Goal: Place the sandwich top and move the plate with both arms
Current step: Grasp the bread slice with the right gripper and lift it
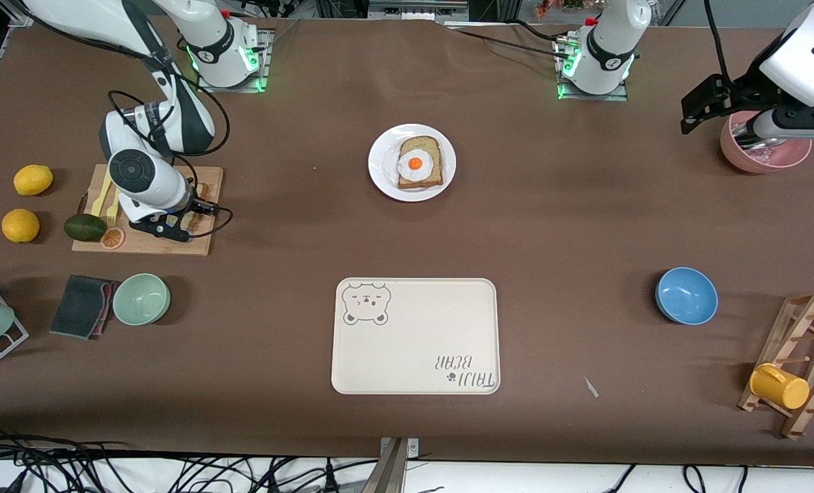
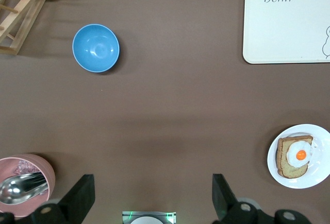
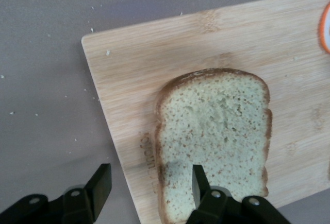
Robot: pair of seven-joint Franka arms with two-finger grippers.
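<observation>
The right gripper [image 3: 147,185] is seen low over the wooden cutting board [image 1: 174,243] at the right arm's end of the worktop [image 1: 550,226]. Its jaws are parted, one finger over the sandwich top [image 3: 214,141] and the other out past the board's edge; the slice is not gripped. The sandwich top is found lying flat on the board, close to one corner, with crumbs scattered on the worktop beside it. In the front view the slice is almost wholly hidden under the right arm.

The plate [image 1: 386,179] is seen near the middle of the worktop, farther from the front camera than the cream tray [image 1: 417,342] with the bear drawing. On it a bread slice [image 1: 428,179] topped by a fried egg [image 1: 415,163] is carried.

The left gripper [image 2: 152,198] is held up in the air over a pink bowl [image 1: 766,161] at the left arm's end, where the left arm waits; its jaws are spread wide and nothing is held. A spoon [image 2: 20,187] is seen in that bowl. A blue bowl [image 1: 686,295] is set nearer the front camera.
</observation>
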